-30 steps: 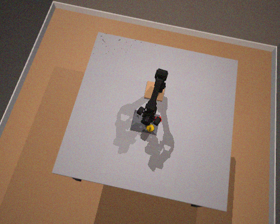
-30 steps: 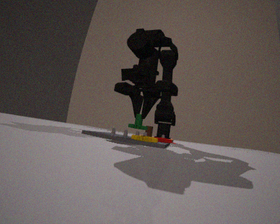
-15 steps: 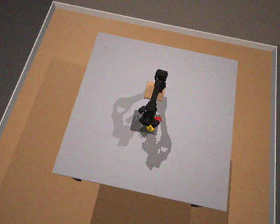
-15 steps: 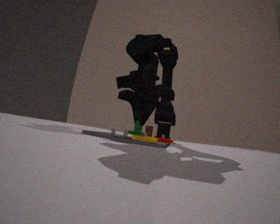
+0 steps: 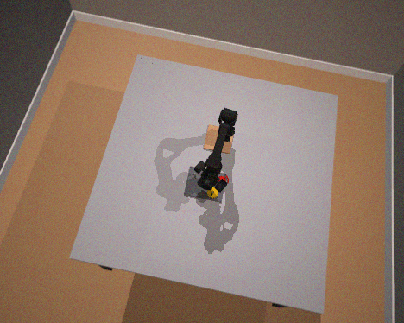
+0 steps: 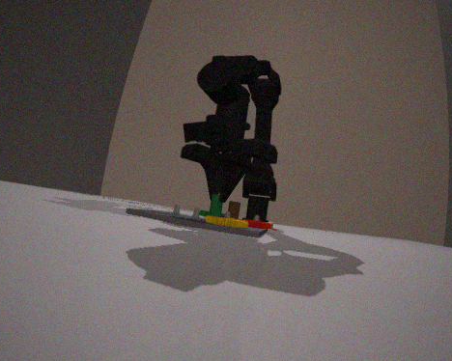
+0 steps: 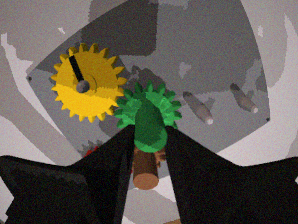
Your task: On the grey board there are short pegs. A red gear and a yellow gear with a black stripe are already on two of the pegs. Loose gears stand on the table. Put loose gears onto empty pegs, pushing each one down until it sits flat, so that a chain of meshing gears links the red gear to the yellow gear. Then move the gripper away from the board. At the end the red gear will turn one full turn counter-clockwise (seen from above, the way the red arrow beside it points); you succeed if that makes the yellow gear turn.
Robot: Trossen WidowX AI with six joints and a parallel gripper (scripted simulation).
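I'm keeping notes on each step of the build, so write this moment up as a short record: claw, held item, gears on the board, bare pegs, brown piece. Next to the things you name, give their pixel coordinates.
claw: shut on the green gear's handle, low over the board
held item: green gear (image 6: 216, 206) (image 7: 150, 132)
yellow gear: on the grey board (image 5: 192, 190) (image 6: 155, 216) (image 7: 210, 55), black stripe visible
red gear: on the board, partly hidden in the wrist view
bare pegs: two plainly seen in the wrist view
brown piece: upright behind the green gear in the exterior view
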